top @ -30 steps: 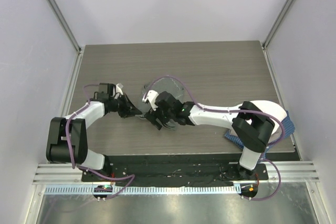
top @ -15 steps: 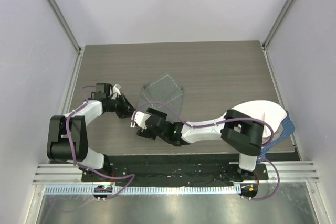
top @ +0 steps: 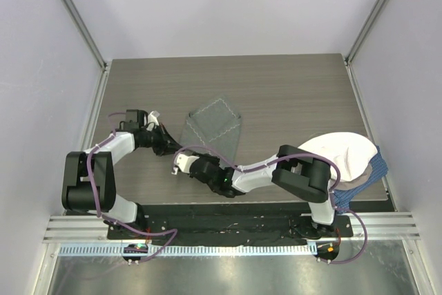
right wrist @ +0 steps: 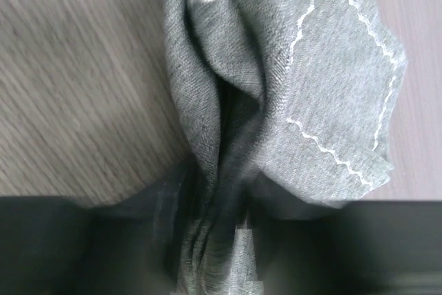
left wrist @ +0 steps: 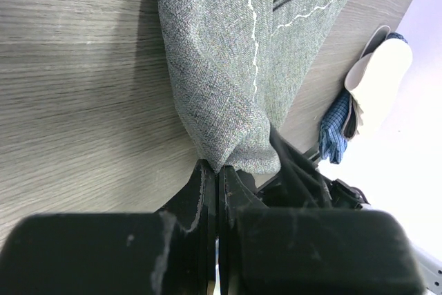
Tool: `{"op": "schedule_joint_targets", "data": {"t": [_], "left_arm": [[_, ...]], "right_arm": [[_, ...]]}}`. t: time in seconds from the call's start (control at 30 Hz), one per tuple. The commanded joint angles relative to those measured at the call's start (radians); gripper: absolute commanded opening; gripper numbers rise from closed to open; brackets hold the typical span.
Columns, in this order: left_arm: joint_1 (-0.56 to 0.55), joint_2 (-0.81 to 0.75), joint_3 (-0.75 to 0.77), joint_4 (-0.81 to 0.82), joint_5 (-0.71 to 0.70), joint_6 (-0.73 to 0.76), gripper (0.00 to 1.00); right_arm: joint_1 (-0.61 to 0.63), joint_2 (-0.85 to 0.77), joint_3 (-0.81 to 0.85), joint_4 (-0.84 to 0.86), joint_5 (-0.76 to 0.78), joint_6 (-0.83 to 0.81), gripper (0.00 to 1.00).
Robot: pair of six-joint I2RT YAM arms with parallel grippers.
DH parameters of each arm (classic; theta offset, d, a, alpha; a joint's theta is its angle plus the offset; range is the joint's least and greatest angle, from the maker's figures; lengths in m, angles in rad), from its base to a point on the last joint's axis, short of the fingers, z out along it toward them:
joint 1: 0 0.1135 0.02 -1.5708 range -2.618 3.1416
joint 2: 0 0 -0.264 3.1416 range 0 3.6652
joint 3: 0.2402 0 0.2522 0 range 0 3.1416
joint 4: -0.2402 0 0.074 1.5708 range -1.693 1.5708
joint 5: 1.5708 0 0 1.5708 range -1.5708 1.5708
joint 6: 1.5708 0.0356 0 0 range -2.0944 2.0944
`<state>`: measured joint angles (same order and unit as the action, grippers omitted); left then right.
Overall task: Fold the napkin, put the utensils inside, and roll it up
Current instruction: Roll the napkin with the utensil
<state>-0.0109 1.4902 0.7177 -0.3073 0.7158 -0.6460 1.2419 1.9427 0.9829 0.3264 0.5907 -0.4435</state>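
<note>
napkin point(top: 213, 124), long axis near-left to far-right

SURFACE: dark grey-brown wood-grain rectangular tabletop point(top: 276, 88), matte | WALLS: plain pale lilac-white wall panels point(top: 221, 5) on three sides | FRAME: silver aluminium corner posts point(top: 72, 12) at both far corners | NEAR EDGE: slotted aluminium rail point(top: 69, 229), brushed steel sheet point(top: 228, 274) below it | LIGHT: even, diffuse

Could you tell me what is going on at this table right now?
Both arms are working on the grey-green napkin, which lies rumpled on the table. The left gripper is shut on one corner, and the right gripper has a bunched edge between its closing fingers. The napkin does not lie in a neat fold yet. A cream cloth and a blue checked cloth sit at the right edge.
</note>
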Motion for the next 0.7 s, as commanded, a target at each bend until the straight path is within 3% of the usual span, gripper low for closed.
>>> {"op": "schedule_joint_targets", "data": {"t": [0.0,0.03,0.07,0.13,0.3,0.43,0.67], "left_arm": [[0.006,0.005,0.028,0.011,0.053,0.008,0.00],[0.008,0.005,0.028,0.013,0.053,0.009,0.08],[0.008,0.002,0.028,0.013,0.053,0.009,0.16],[0.006,-0.013,0.025,0.010,0.037,0.009,0.34],[0.035,-0.106,0.005,-0.021,-0.059,0.003,0.57],[0.037,-0.215,-0.063,0.008,-0.159,-0.043,0.64],[0.037,-0.427,-0.198,0.134,-0.311,-0.116,0.73]], "right_arm": [[0.007,0.015,0.017,-0.006,0.002,-0.001,0.25],[0.005,0.012,0.025,-0.057,-0.018,0.009,0.20],[0.005,0.009,0.043,-0.084,-0.037,0.029,0.09],[-0.005,-0.007,0.060,-0.162,-0.106,0.058,0.02],[-0.067,-0.025,0.172,-0.366,-0.322,0.178,0.01],[-0.128,-0.007,0.293,-0.533,-0.538,0.230,0.01],[-0.255,0.044,0.391,-0.651,-0.891,0.295,0.01]]}}
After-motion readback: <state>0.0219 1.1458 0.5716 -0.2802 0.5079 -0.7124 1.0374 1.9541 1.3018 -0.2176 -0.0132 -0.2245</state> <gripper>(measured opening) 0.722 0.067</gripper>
